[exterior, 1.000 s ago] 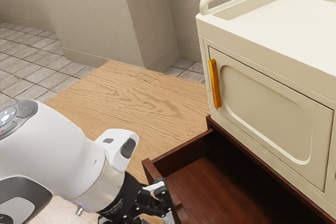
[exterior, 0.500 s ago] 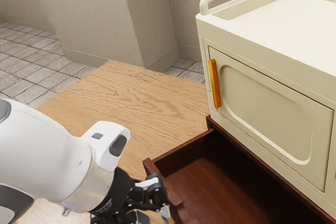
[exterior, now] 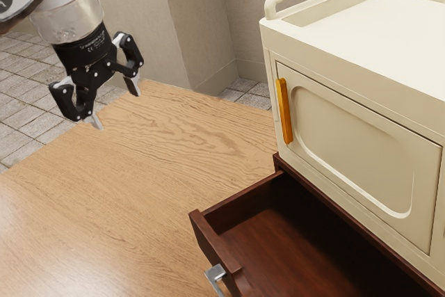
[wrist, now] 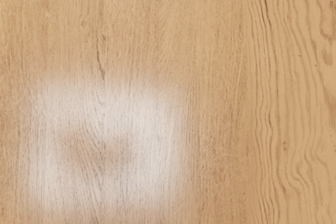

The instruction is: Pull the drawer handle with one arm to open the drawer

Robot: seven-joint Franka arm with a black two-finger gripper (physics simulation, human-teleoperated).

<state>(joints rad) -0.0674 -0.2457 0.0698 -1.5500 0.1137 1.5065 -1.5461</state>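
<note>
Exterior view: gripper point(exterior: 115, 106) empty, fingers spread wide, above table point(exterior: 160, 186), well apart from drawer point(exterior: 212, 247). Drawer stands pulled out below cream cabinet point(exterior: 348, 53); metal handle point(exterior: 216, 276) on drawer front, nothing gripping it. Orange handle point(exterior: 284, 110) upright on closed cabinet door point(exterior: 354, 147). Small white lettering point(exterior: 93, 44) on gripper's black body, too small to read. No readable brand or label on cabinet or drawer. Wrist view: wood grain of table, pale glare patch.

Drawer point(exterior: 206, 238) beneath the cabinet point(exterior: 348, 67)
Table point(exterior: 125, 206) toward the exterior view's left, cabinet at its right; the drawer juts out below, handle point(exterior: 216, 273) on its front.
</note>
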